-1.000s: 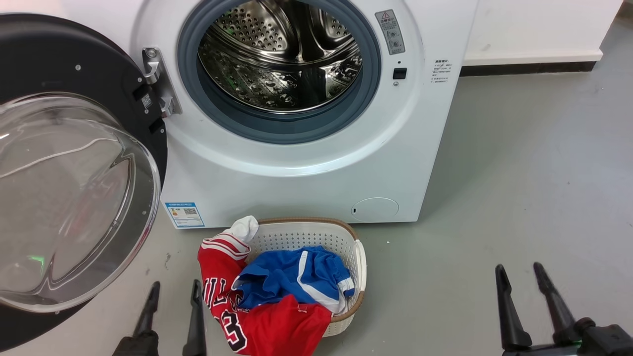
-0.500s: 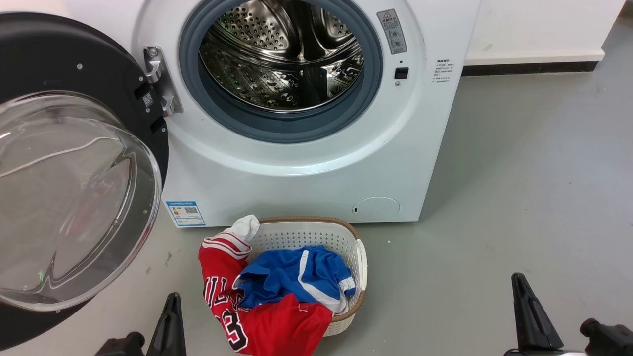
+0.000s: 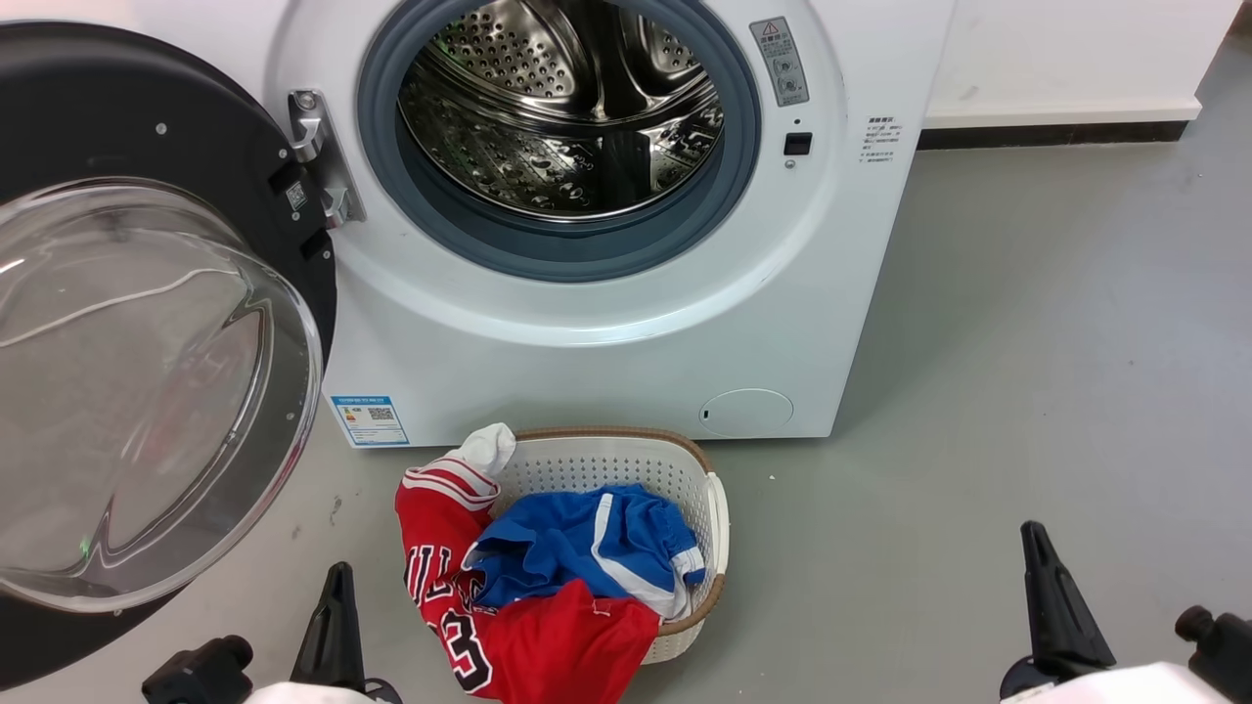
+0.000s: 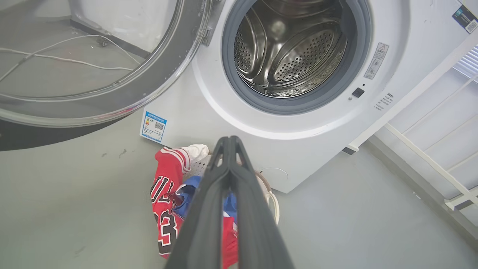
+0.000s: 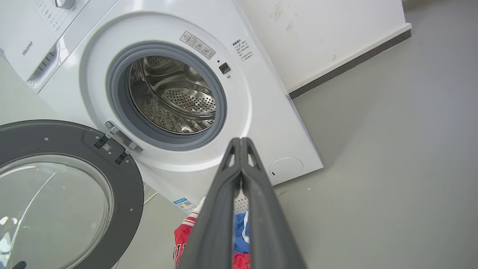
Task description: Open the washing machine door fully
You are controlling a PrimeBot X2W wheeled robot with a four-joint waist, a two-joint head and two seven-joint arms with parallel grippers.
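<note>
1. The washing machine door (image 3: 156, 372) hangs swung wide at the left of the washing machine (image 3: 606, 352).
2. Expect it to be rigid, fairly heavy and slippery; its glass bowl (image 3: 147, 440) looks breakable.
3. Take it by the black rim (image 3: 98, 98), far from the hinge (image 3: 318, 156).
4. Your left gripper (image 4: 229, 140) and right gripper (image 5: 241, 140) are both closed, empty and well apart from it.
</note>
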